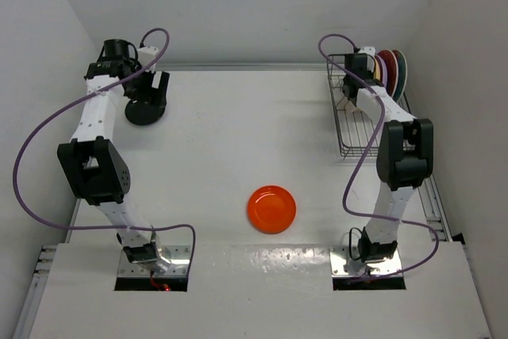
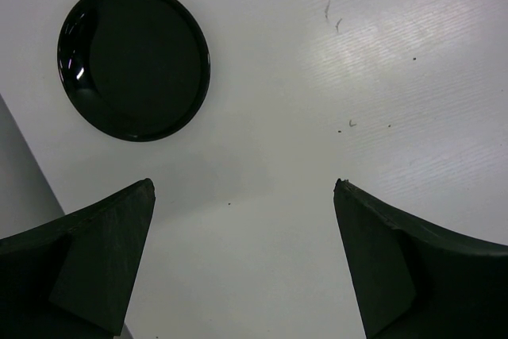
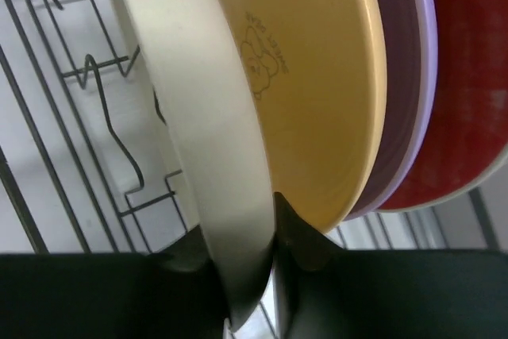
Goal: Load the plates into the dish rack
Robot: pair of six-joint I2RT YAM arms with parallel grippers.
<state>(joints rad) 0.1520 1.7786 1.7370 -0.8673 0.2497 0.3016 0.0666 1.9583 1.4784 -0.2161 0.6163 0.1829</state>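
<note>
The white table (image 1: 238, 132) carried the wire dish rack (image 1: 347, 148) at its far right, where a red plate (image 3: 468, 77), a lavender plate (image 3: 409, 117) and a tan-yellow plate (image 3: 317, 77) stood on edge. The right end effector (image 3: 246, 275) was clenched on the rim of the upright cream plate (image 3: 214, 156) just beside them. The orange plate (image 1: 271, 209) lay flat mid-table. The small black plate (image 2: 133, 61) lay far left, near the released left end effector (image 2: 242, 188).

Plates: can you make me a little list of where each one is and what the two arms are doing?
orange plate: flat on the table, between the arms
black plate: flat on the table, far left, nothing touching it
cream plate: upright, pinched by the right end effector, beside the yellow plate
in the dish rack: yellow plate, lavender plate, red plate, all upright
left end effector: open, empty, near the black plate
left to load: orange plate, black plate
</note>
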